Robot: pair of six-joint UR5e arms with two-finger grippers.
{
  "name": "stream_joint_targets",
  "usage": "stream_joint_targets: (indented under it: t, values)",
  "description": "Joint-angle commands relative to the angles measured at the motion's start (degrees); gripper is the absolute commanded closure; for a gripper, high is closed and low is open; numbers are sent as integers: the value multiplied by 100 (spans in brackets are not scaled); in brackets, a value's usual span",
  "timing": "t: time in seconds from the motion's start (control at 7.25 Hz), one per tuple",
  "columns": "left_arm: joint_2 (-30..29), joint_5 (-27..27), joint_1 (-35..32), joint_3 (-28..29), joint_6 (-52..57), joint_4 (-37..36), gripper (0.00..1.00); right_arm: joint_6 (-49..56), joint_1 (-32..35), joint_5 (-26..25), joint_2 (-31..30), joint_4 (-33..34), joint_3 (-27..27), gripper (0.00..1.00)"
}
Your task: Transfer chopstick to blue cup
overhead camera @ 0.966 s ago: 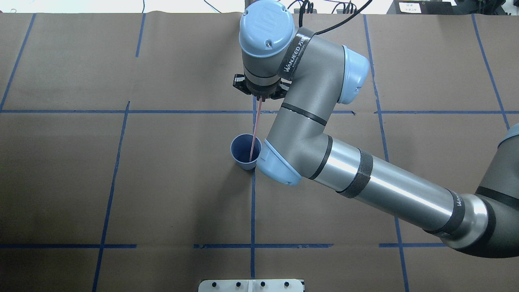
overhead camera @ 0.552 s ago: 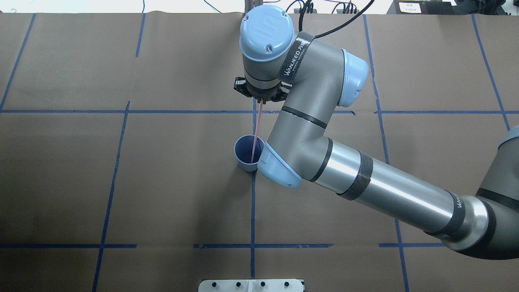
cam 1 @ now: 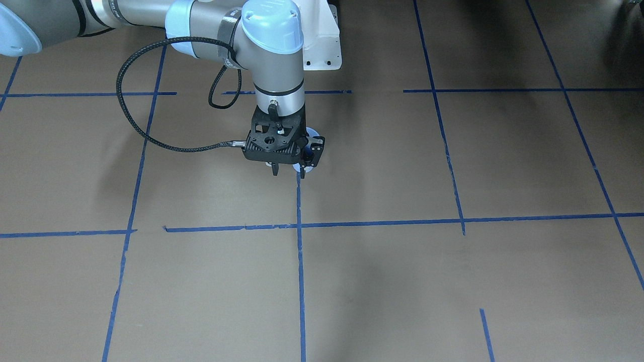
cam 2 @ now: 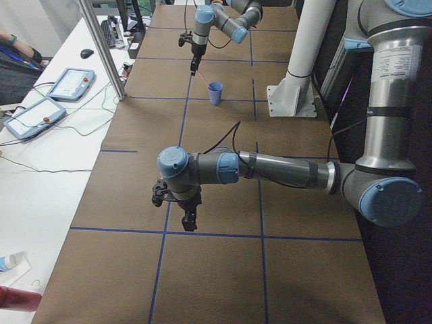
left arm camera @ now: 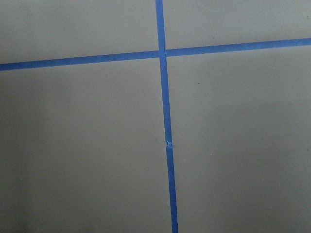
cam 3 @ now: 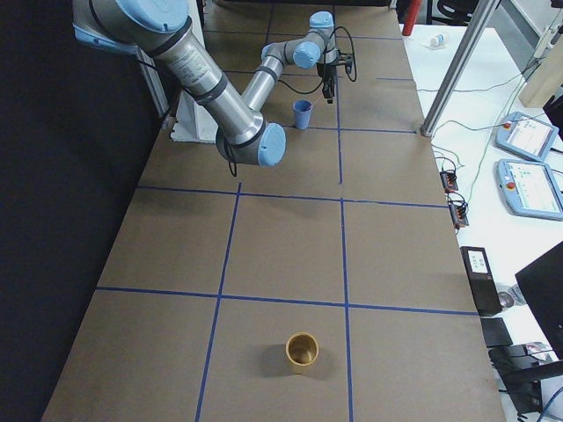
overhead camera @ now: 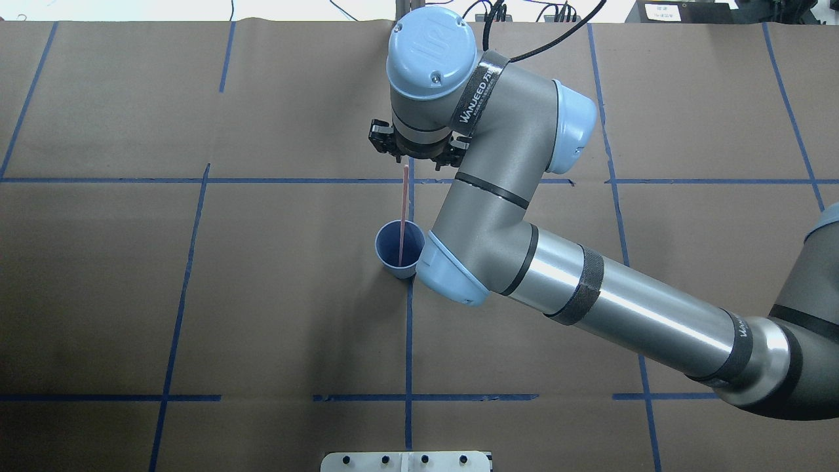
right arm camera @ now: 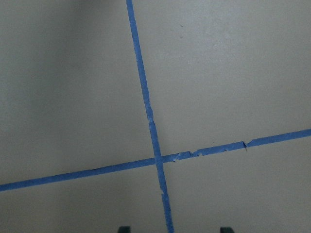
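The blue cup (overhead camera: 400, 250) stands on the brown table near the middle tape cross. A thin pink chopstick (overhead camera: 403, 210) stands in it and leans toward the far side. Its upper end is just below my right gripper (overhead camera: 414, 154). That gripper is open, with its jaws spread and touching nothing. In the front view the right gripper (cam 1: 289, 171) hides most of the cup (cam 1: 315, 133). The left gripper (cam 2: 177, 210) shows only in the exterior left view, low over bare table, and I cannot tell its state.
A tan cup (cam 3: 302, 352) stands alone on the table in the exterior right view. The right arm's wrist (overhead camera: 452, 272) sits well above the blue cup. Blue tape lines cross the brown paper. A white base plate (overhead camera: 406, 461) is at the near edge.
The right gripper has opened and let go of the chopstick. The chopstick now rests in the cup, its top shifted slightly left. The cup moved slightly between the frames.
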State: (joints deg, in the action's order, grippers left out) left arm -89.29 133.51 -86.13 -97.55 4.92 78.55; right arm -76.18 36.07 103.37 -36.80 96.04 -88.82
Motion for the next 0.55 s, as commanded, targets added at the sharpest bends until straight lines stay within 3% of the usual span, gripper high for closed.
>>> stream_joint_targets:
  t: [0.0,0.14,0.41]
  values:
    - [0,0,0,-1,0,2,0,312,372,723,-12,20,-13,0]
    - [0,-9,9,60,9,11,0,697,749,1302,-134,46,-4,0]
    - [0,9,9,87,9,2,0,1776,1400,1955,-615,56,49,0]
